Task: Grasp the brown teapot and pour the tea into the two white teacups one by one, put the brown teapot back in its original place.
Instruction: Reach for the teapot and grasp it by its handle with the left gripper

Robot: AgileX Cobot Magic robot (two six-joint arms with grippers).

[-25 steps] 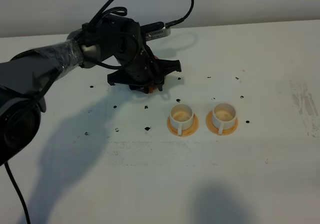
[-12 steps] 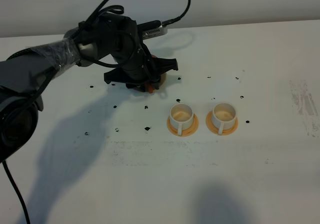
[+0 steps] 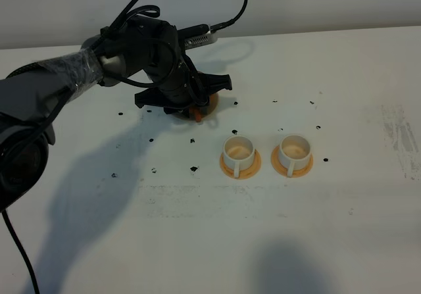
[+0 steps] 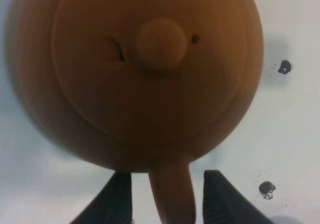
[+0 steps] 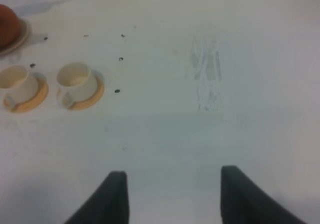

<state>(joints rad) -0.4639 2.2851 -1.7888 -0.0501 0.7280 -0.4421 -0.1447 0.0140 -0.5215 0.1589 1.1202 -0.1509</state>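
Observation:
The brown teapot [image 4: 150, 68] fills the left wrist view, seen from above with its knobbed lid. Its loop handle [image 4: 172, 196] lies between the fingers of my left gripper [image 4: 167, 186], with a gap on each side, so the jaws are open around it. In the exterior high view my left gripper [image 3: 194, 106] covers most of the teapot, and only its handle, a bit of its body and a tan edge [image 3: 212, 100] show. The two white teacups [image 3: 238, 150] [image 3: 293, 149] stand on orange saucers to the right front. The right wrist view shows the teapot [image 5: 6, 26] on its cream saucer [image 5: 24, 37]. My right gripper [image 5: 172, 196] is open and empty.
Small black marks [image 3: 194, 169] dot the white table [image 3: 197, 241]. A scuffed patch [image 3: 401, 136] lies at the far right. The left arm's cable [image 3: 243, 4] loops over the back of the table. The right arm does not show in the exterior high view.
My left gripper has moved a little back and left over the teapot spot, and more orange shows under it. The cups have not moved.

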